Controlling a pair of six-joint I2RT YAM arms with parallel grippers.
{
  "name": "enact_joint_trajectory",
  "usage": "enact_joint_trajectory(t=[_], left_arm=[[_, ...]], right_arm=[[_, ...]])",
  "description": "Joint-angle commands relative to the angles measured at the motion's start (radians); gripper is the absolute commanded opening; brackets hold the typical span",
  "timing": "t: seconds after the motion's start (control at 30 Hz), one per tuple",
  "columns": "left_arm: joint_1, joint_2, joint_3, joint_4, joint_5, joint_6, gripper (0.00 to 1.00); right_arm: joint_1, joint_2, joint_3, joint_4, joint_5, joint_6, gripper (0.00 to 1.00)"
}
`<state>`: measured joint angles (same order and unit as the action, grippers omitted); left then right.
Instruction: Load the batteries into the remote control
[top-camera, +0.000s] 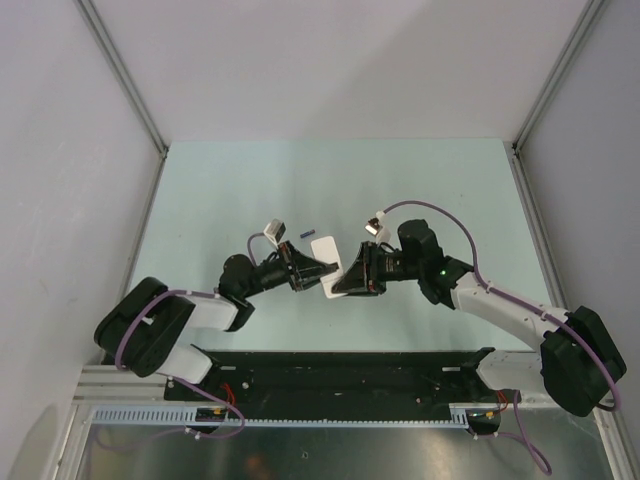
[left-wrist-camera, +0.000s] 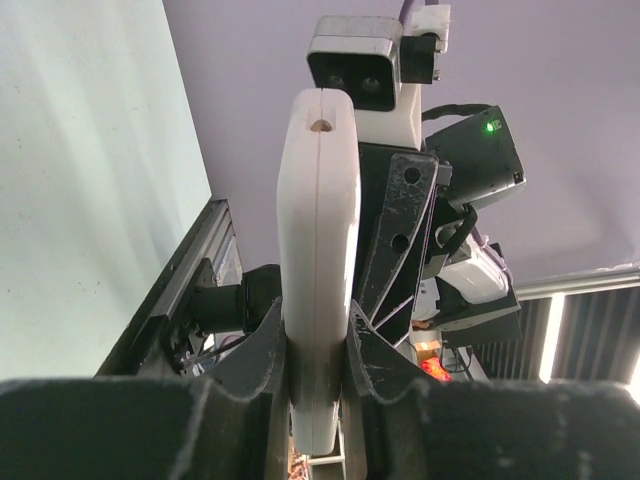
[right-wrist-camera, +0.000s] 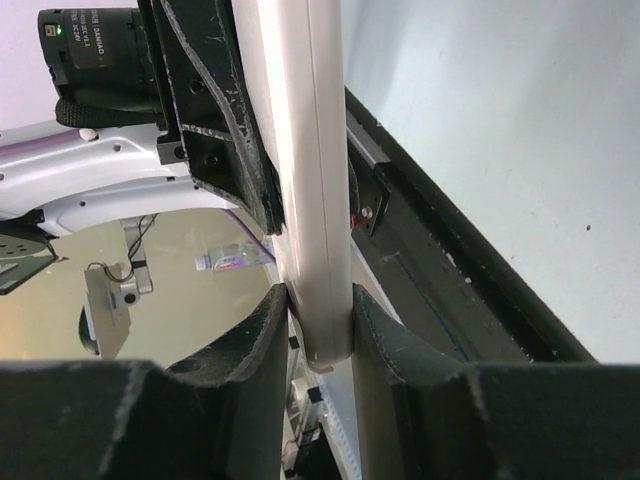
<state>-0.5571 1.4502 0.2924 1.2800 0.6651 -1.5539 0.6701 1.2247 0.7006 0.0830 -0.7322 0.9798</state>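
The left gripper and the right gripper meet above the middle of the pale green table. Each is clamped on an opposite long side of the white-edged remote control, fingers pressed against its two flat faces. The handset hangs between them, clear of the surface. One slim dark battery lies on the table just beyond the left gripper.
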Motion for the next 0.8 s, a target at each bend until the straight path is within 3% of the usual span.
enact_joint_trajectory(t=[0.0,0.77], left_arm=[[-0.096,-0.059,-0.019,0.214,0.085,-0.006,0.00],[-0.260,-0.077,-0.018,0.188,0.083,0.020,0.00]], right_arm=[[-0.012,0.012,0.004,0.066,0.102,0.017,0.11],[-0.067,0.012,0.023,0.089,0.134,0.053,0.12]])
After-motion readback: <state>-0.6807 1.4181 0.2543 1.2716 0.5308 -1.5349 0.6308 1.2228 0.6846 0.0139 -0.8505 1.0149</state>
